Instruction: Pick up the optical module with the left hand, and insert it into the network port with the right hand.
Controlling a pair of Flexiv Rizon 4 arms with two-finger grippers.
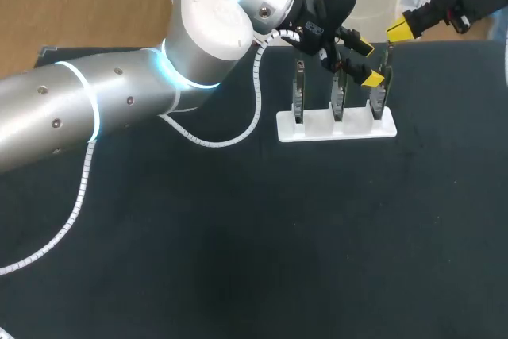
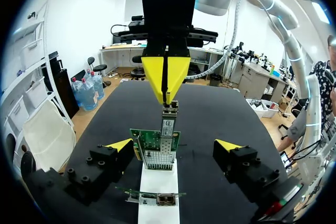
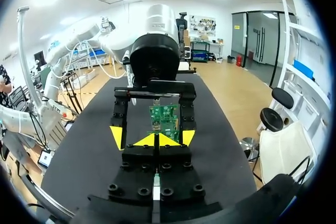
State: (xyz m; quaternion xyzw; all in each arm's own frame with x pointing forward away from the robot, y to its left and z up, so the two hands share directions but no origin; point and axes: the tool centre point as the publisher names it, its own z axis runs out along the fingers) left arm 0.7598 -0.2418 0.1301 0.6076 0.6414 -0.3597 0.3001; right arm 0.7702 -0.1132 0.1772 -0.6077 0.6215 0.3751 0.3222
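Observation:
The optical module (image 2: 169, 119) stands upright with its lower end in the port of a green network card (image 2: 156, 148). That card is held in a white rack (image 2: 157, 182). My right gripper (image 2: 167, 95) is shut, and its joined yellow tips rest on the module's free end. My left gripper (image 2: 174, 144) is open wide with one finger on each side of the card, touching nothing. In the head view both grippers are at the rack's rightmost card (image 1: 379, 99): the left gripper (image 1: 368, 63) beside it, the right gripper (image 1: 401, 29) above and beyond it. In the right wrist view the card (image 3: 164, 118) is just ahead of my right gripper (image 3: 157, 140).
The white rack (image 1: 337, 126) holds two more upright cards (image 1: 298, 93) at the back of the black table (image 1: 262, 244). My left arm (image 1: 119, 101) crosses the table from the left, trailing a white coiled cable (image 1: 79, 196).

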